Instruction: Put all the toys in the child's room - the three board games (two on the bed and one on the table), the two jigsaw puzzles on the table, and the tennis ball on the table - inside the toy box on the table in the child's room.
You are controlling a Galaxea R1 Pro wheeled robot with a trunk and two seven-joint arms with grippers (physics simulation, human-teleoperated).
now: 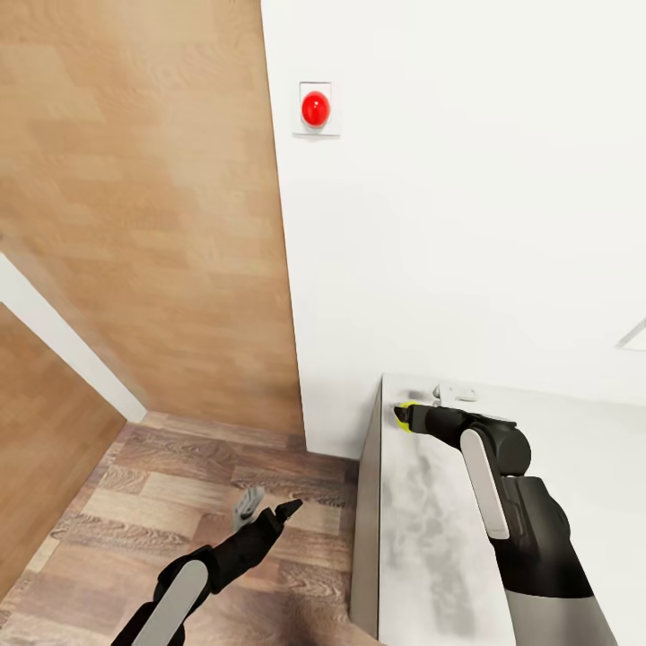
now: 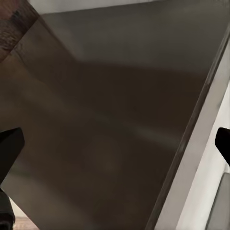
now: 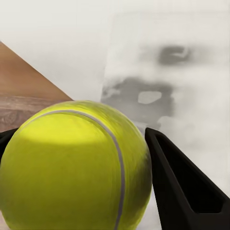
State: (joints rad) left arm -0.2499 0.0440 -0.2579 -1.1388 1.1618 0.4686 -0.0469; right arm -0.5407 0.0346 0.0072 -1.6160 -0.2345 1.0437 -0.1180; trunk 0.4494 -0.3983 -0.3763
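Wall ahead — floor open leftward

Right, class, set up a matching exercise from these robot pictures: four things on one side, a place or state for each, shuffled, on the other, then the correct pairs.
Things:
1. tennis ball
2. left gripper
3. red button
4. table

Places or states:
A. on the white wall
B. open, over the wooden floor
C. pale grey top, beneath the right arm
D. held in the right gripper

Pairs: 1-D, 2-B, 3-A, 4-C

Black arms with pale grey forearm panels end in dark two-fingered end effectors.
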